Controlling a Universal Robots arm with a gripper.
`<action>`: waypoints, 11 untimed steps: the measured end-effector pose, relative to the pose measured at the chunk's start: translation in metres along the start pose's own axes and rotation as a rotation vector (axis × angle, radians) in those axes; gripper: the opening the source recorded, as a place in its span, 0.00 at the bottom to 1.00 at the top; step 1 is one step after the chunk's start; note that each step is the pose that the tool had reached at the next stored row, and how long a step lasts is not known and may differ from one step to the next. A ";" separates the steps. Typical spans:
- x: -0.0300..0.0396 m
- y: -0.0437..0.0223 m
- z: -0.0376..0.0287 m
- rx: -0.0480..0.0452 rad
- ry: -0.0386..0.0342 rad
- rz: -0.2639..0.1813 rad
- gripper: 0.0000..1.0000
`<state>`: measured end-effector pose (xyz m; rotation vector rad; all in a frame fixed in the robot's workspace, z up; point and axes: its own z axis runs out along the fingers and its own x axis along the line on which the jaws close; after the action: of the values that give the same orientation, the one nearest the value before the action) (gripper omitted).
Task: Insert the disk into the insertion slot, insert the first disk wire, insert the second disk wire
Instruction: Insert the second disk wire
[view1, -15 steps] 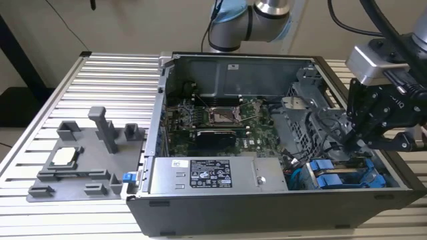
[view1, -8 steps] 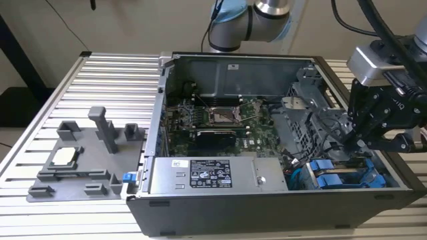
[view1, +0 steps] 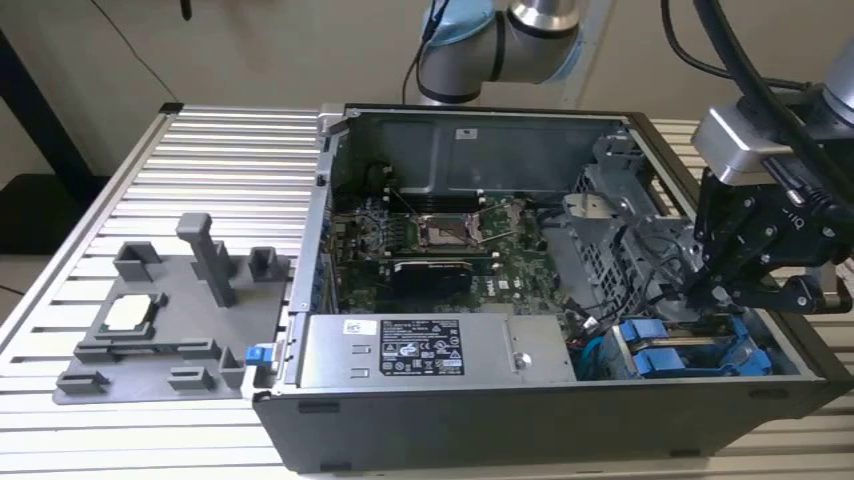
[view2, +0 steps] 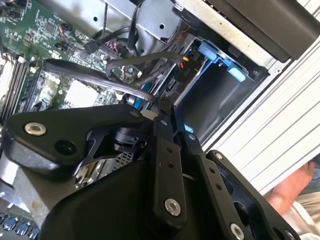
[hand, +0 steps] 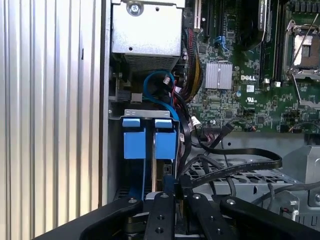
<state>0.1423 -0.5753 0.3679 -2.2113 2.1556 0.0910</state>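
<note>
I'm holding the gripper (view1: 697, 292) still beside the disk (view1: 681, 352) near the case's corner; its jaws look pressed together, a wire step seemingly underway, calling for fine alignment.

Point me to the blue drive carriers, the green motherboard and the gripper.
blue drive carriers (hand: 149, 138), first wrist view, front tabs.
green motherboard (view1: 441, 245), exterior view, board centre.
gripper (view1: 707, 290), exterior view, between black fingertips.

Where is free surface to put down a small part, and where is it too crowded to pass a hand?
Free: the ribbed table behind the grey fixture tray. Crowded: the case corner around the blue drive carriers, where black cables loop and the gripper hangs.
</note>
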 end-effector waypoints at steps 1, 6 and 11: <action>0.0003 -0.0004 0.0006 0.0000 -0.0002 0.000 0.16; 0.0009 -0.0013 0.0045 0.0011 -0.0007 0.014 0.16; 0.0012 -0.0037 0.0073 -0.0047 -0.0008 0.023 0.16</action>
<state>0.1460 -0.5759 0.3605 -2.1885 2.1834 0.0980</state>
